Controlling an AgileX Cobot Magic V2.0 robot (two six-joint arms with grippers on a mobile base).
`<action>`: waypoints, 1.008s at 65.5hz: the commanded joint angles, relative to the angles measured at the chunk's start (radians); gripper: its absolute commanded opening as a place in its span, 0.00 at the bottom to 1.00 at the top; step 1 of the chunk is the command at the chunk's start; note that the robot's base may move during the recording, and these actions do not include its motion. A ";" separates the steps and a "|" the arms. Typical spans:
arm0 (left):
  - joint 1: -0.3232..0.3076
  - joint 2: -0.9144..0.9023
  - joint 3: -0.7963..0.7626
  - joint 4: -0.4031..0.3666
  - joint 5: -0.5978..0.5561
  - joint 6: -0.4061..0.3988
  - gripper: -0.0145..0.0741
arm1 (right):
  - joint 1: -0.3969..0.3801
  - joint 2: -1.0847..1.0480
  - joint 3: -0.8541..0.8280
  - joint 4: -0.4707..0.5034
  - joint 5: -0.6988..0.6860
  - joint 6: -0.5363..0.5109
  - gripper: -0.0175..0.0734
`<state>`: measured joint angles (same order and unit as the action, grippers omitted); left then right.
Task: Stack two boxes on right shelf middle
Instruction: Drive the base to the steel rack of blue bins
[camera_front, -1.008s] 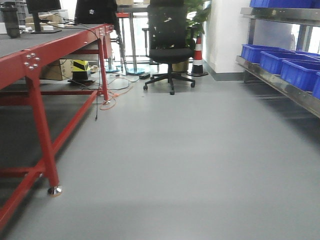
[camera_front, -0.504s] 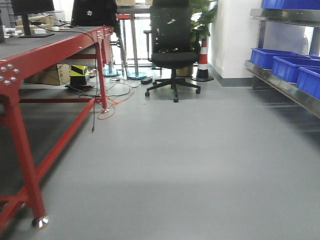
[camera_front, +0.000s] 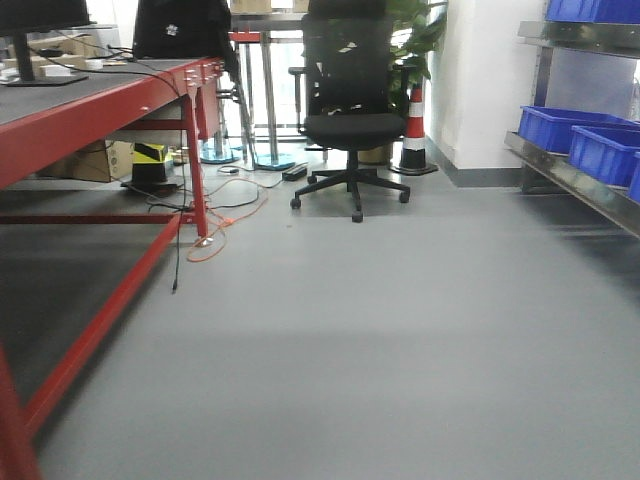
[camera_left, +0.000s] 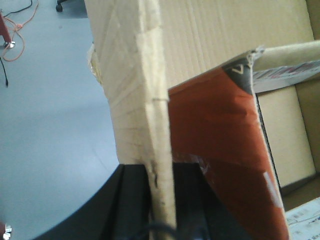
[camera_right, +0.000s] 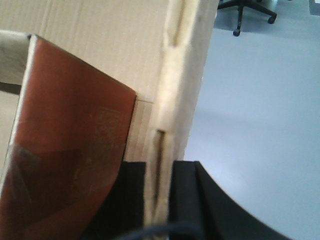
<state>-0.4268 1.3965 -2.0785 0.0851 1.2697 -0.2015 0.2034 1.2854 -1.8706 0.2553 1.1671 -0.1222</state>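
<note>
A brown cardboard box (camera_left: 200, 40) is held between my two arms. My left gripper (camera_left: 161, 172) is shut on the upright edge of its left wall. The same box (camera_right: 100, 45) fills the right wrist view, where my right gripper (camera_right: 159, 170) is shut on its right wall edge. A red-brown panel (camera_left: 220, 130) leans inside the box, also visible as the red-brown panel (camera_right: 65, 130). The right shelf (camera_front: 572, 180), a steel rack, shows two tiers at the right edge of the front view; I cannot tell which is the middle. Neither gripper appears in the front view.
Blue bins (camera_front: 560, 128) sit on the rack's lower visible tier. A red-framed table (camera_front: 110, 100) runs along the left with cables (camera_front: 225, 215) on the floor beside it. A black office chair (camera_front: 350, 110) and a striped cone (camera_front: 414, 130) stand ahead on the grey floor (camera_front: 380, 330).
The front view has moved forward along the aisle: the foot of the table's near leg has slid out of frame at left, the chair looks closer, and the rack has shifted toward the right edge.
</note>
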 joint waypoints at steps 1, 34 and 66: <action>0.005 -0.013 -0.009 0.018 -0.049 0.007 0.04 | 0.000 -0.011 -0.013 0.012 -0.052 -0.022 0.01; 0.005 -0.013 -0.009 0.018 -0.049 0.007 0.04 | 0.000 -0.011 -0.013 0.012 -0.052 -0.022 0.01; 0.005 -0.013 -0.009 0.018 -0.049 0.007 0.04 | 0.000 -0.011 -0.013 0.012 -0.052 -0.022 0.01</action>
<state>-0.4268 1.3965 -2.0785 0.0851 1.2697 -0.2015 0.2034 1.2854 -1.8706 0.2553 1.1671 -0.1222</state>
